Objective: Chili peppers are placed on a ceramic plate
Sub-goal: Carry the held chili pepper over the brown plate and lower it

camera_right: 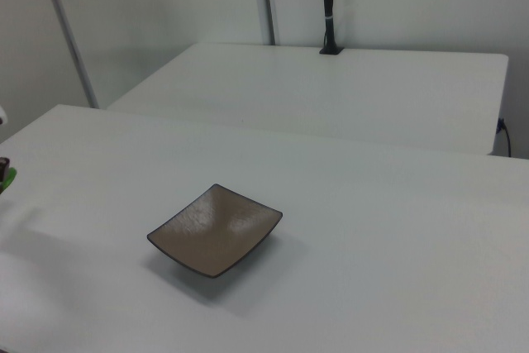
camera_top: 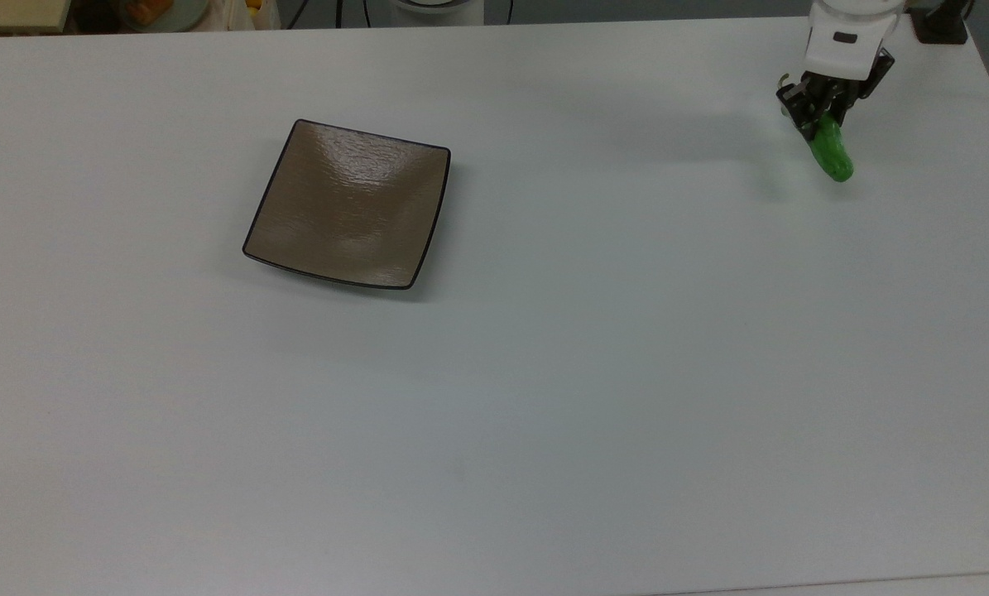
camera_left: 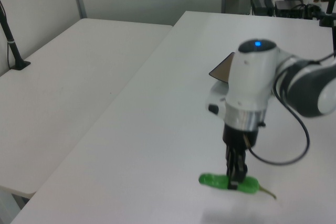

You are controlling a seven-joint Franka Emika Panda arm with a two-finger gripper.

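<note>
Your gripper point(camera_left: 234, 178) is clamped on the 1 green chili pepper point(camera_left: 212, 181), held above the white table point(camera_top: 544, 372) near the top view's upper right corner, well apart from the unmarked, label-free ceramic plate point(camera_top: 295, 165).

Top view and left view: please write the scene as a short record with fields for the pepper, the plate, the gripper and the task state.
pepper: green pepper, held by the gripper and lifted off the table, its shadow separate below it in the left view
plate: brown square plate, nothing on it, far toward the top view's left of the pepper
gripper: gripper shut on the pepper near its middle
task state: pepper picked up, not yet on the plate
</note>
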